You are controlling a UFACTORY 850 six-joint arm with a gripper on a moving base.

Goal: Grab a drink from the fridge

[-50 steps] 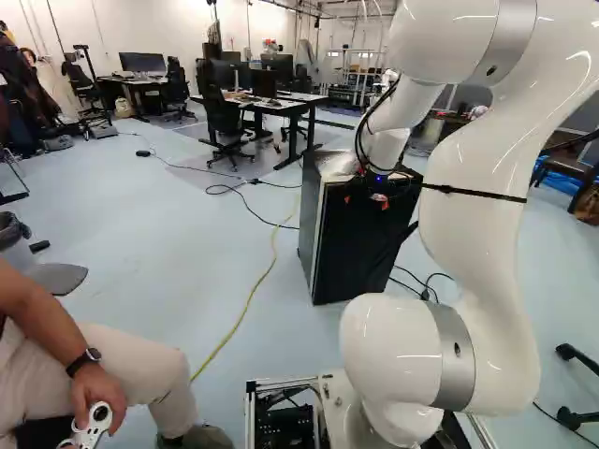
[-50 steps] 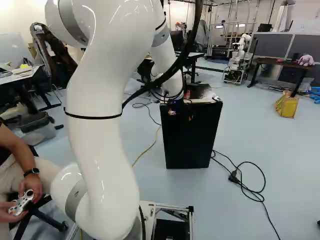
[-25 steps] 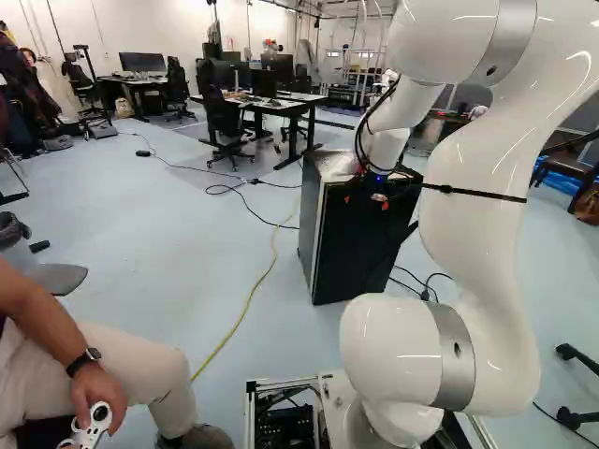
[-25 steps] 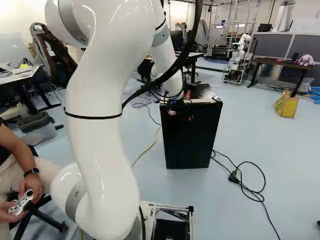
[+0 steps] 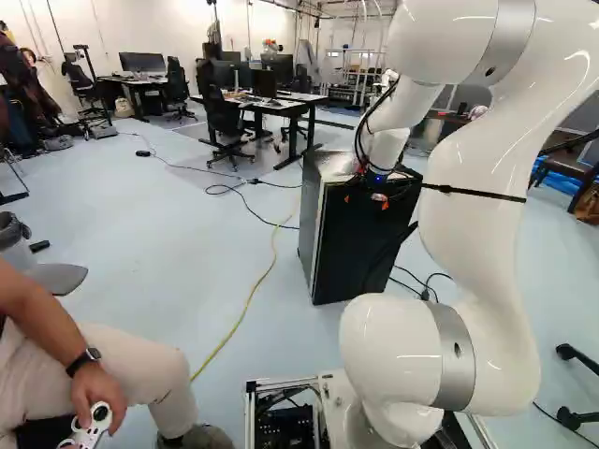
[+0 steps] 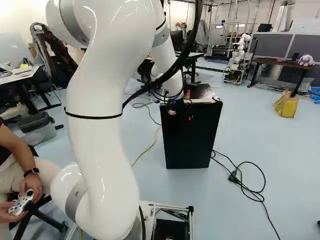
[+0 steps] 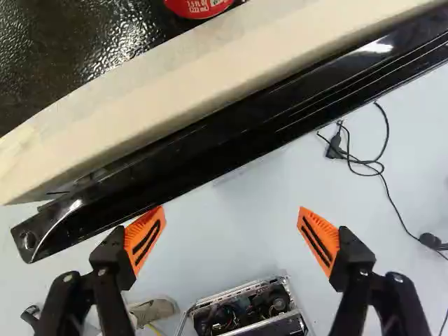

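The white arm (image 5: 482, 196) is extended forward from the moving base, its wrist placed above the front edge of the fridge (image 5: 356, 243). The fridge door (image 6: 190, 140) appears shut in both base views; whatever drinks may be stored inside are hidden. The black gripper (image 7: 232, 225) is open, with nothing held between its orange pads (image 7: 145, 240). One finger is seen close to the door's upper edge, near one corner; whether contact is made cannot be told. A red can (image 7: 199, 5), the only drink in sight, is seen on the fridge top, beyond the pale front strip. The step in hand is judged to be door opening: one finger should be set behind the door's edge and the door drawn outward. Should the finger be seated too shallowly, the edge may be slipped off.
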